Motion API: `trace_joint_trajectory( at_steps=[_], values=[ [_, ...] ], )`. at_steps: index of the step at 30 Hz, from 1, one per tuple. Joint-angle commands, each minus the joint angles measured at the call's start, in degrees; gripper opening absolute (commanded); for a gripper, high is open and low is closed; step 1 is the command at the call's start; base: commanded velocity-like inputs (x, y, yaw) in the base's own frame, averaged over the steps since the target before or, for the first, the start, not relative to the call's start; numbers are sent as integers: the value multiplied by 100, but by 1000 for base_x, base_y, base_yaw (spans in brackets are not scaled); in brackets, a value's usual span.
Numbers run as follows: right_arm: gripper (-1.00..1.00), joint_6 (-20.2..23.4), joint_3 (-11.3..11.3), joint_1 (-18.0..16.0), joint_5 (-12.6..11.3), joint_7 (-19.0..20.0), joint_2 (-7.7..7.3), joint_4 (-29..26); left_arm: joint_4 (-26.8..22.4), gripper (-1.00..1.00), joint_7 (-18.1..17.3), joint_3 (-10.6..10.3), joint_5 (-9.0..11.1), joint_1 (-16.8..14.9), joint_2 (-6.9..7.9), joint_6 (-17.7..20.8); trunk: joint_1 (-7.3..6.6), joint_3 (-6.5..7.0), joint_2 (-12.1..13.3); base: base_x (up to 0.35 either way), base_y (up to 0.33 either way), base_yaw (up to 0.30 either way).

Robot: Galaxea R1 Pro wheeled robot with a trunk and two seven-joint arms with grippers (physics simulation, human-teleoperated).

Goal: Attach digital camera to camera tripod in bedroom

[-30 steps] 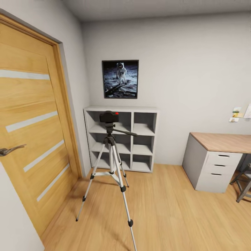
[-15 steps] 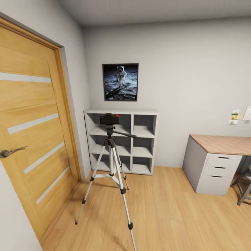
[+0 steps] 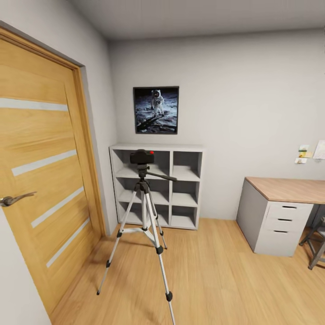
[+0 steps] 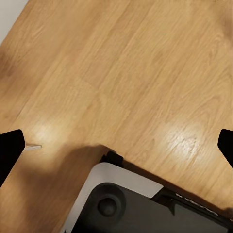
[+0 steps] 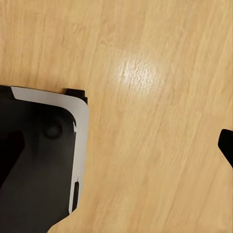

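Observation:
The camera tripod (image 3: 144,212) stands on the light wood floor in front of the shelving, its three silver legs spread. On its black head sits the small black digital camera (image 3: 141,156) with its red button (image 3: 151,152) on top; the pan handle (image 3: 162,175) sticks out to the right. In the left wrist view my left gripper (image 4: 116,148) is open, with a black fingertip (image 4: 9,150) at each side edge over bare floor. My right gripper (image 5: 116,145) looks open too, with one fingertip (image 5: 227,145) at the picture's edge. Both hold nothing.
A wooden door (image 3: 40,180) with a lever handle fills the left wall. White cube shelving (image 3: 180,189) and an astronaut poster (image 3: 156,110) are behind the tripod. A wood-topped desk (image 3: 289,189) with drawers and a stool (image 3: 318,239) stand at right. My own base (image 4: 145,208) (image 5: 39,150) appears below the wrists.
The whole head view has shifted: the room sits slightly lower and smaller in the picture. Tripod and camera stay put relative to the shelving.

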Motion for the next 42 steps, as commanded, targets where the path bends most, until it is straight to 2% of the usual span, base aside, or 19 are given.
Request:
trace_joint_trajectory(
  at_steps=[1, 35, 42],
  values=[
    [100, -40, 7, -7, 52, 5, -2, 19, -6, 100, 25, -49, 34, 0, 2, -8, 2, 6, -3, 0, 0, 0],
    [100, -41, 7, -7, 52, 12, -7, 11, -50, 100, 25, -48, 16, 1, -36, -45, 2, 280, -3, 0, 0, 0],
    [100, -33, 22, -7, 59, 12, -9, 11, -50, 100, 25, -42, 16, 0, -36, -46, 2, 298, -3, 0, 0, 0]
  ],
)
